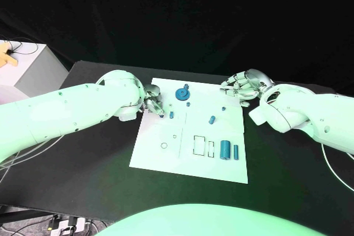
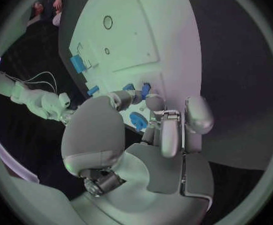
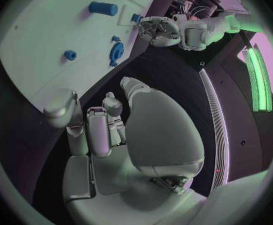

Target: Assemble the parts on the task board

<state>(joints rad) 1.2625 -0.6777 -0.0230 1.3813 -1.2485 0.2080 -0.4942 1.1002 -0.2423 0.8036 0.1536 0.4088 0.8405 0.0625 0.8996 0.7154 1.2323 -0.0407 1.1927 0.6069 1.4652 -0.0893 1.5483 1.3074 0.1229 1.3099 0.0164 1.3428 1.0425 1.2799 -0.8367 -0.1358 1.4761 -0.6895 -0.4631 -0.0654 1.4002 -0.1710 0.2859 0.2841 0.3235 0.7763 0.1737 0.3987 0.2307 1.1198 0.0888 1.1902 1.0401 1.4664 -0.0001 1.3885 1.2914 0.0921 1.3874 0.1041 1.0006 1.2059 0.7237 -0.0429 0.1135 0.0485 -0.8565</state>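
Two blue parts [image 1: 230, 149] lie lengthwise along the task board [image 1: 158, 156]; the left hand's fingers seemingly hold something, the right hand's nothing.

A robotics lab, this: black curtain [image 1: 221, 21] draped behind a black table [image 1: 88, 164], a white cabinet [image 1: 33, 67] far left, loose cables [image 1: 66, 226] trailing at the near left edge.
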